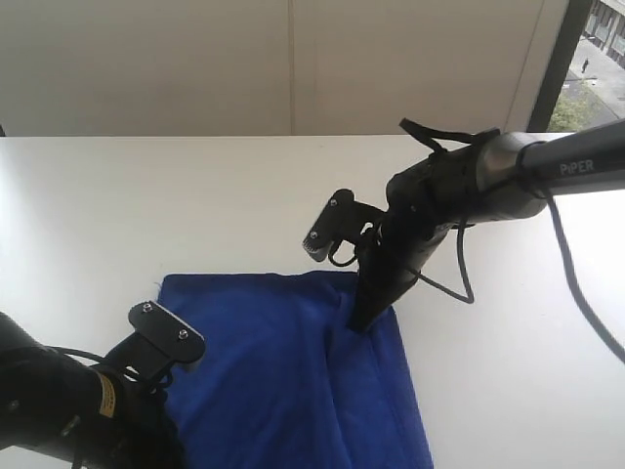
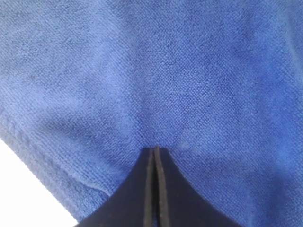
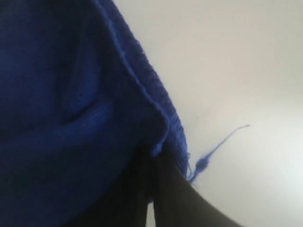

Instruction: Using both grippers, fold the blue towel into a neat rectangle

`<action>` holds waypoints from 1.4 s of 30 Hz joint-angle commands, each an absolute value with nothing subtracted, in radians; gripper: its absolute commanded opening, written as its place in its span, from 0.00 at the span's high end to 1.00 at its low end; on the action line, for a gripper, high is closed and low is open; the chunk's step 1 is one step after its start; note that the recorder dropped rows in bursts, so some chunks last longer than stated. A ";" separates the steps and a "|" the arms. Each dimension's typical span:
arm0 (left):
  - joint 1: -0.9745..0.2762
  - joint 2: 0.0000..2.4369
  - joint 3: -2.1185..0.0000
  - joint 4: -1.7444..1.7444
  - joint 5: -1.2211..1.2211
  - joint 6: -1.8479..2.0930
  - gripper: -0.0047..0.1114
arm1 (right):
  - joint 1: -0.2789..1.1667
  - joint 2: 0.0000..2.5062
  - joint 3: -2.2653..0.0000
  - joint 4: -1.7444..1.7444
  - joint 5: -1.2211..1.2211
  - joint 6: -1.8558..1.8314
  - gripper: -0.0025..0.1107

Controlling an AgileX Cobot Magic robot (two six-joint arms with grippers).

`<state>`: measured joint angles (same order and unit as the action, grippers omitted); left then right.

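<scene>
The right gripper (image 3: 152,158) is clamped on the hemmed edge of the blue towel (image 1: 283,381). Cloth bunches over its fingers, and a loose thread (image 3: 222,141) hangs just beside them. The left gripper (image 2: 155,151) is pressed shut with its tips against the pile near the opposite hem; whether it pinches any cloth cannot be told. Between them the towel lies creased on the white table (image 1: 146,215). Its long axis runs from the right gripper toward the camera, where the frame cuts it off.
</scene>
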<state>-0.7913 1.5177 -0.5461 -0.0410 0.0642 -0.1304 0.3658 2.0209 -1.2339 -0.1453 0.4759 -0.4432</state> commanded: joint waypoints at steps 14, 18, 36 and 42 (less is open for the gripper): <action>-0.791 1.526 -0.536 -0.048 0.098 -0.123 0.96 | 0.358 2.028 -1.234 -0.488 0.403 -0.112 0.89; -0.791 1.526 -0.536 -0.048 0.098 -0.123 0.96 | 0.358 2.028 -1.234 -0.536 0.392 -0.067 0.75; -0.791 1.526 -0.536 -0.048 0.095 -0.109 0.96 | 0.358 1.861 -1.235 -0.621 0.417 -0.033 0.67; -0.791 1.479 -0.566 -0.048 0.083 -0.106 0.96 | 0.358 1.755 -1.235 -0.551 0.562 0.072 0.68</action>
<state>-0.7913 1.5130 -0.5484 -0.0410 0.0642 -0.1124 0.3658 1.8053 -1.2339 -0.6014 0.4854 0.0366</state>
